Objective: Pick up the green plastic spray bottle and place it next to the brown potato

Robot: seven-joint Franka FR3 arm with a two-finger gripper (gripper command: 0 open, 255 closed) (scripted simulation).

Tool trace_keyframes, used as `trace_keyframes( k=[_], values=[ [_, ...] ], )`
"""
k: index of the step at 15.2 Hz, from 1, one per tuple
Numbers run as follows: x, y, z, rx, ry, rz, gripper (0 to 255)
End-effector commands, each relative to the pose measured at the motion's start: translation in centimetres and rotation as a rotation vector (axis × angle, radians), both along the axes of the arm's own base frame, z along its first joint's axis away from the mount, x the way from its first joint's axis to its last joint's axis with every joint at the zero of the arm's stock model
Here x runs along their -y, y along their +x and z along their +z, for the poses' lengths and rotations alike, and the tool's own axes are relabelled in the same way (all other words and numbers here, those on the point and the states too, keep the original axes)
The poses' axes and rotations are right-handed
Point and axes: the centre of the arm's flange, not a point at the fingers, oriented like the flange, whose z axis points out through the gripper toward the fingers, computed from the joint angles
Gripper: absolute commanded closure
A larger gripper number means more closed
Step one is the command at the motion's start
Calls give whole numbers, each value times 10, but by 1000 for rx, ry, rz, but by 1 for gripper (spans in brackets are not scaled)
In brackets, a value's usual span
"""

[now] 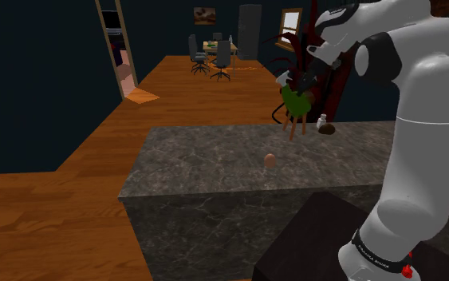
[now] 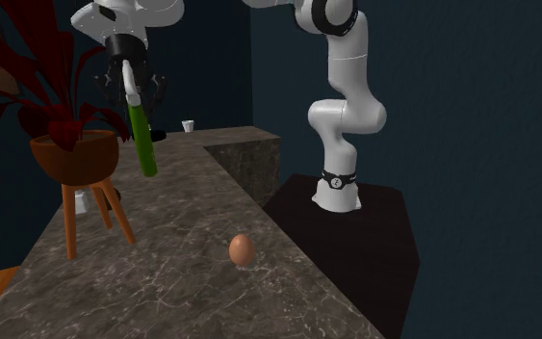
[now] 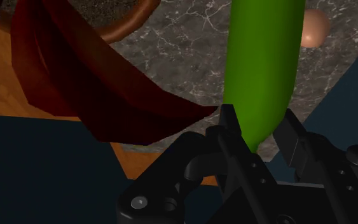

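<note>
Gripper point(image 3: 260, 130) clenched on green spray bottle point(image 3: 263, 57) near its narrow end | bottle hangs upright above marble counter point(image 2: 172, 265), apparently clear of it, just beside potted red plant point(image 2: 74, 156) | brown potato point(image 2: 242, 249) lies on counter, well apart | pick judged done; carry, lowering and release beside potato remain
</note>
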Motion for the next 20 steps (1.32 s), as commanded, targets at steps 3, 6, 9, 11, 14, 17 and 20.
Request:
trace_keyframes(
  k=[3, 6, 9, 11, 14, 17, 20],
  values=[
    [44, -24, -17, 1, 0, 1, 255],
    [78, -41, -29, 1, 0, 1, 255],
    [111, -58, -41, 1, 0, 1, 255],
    [134, -69, -48, 1, 0, 1, 255],
    [168, -86, -60, 1, 0, 1, 255],
    [187, -96, -72, 1, 0, 1, 255],
    [187, -96, -88, 1, 0, 1, 255]
  ],
)
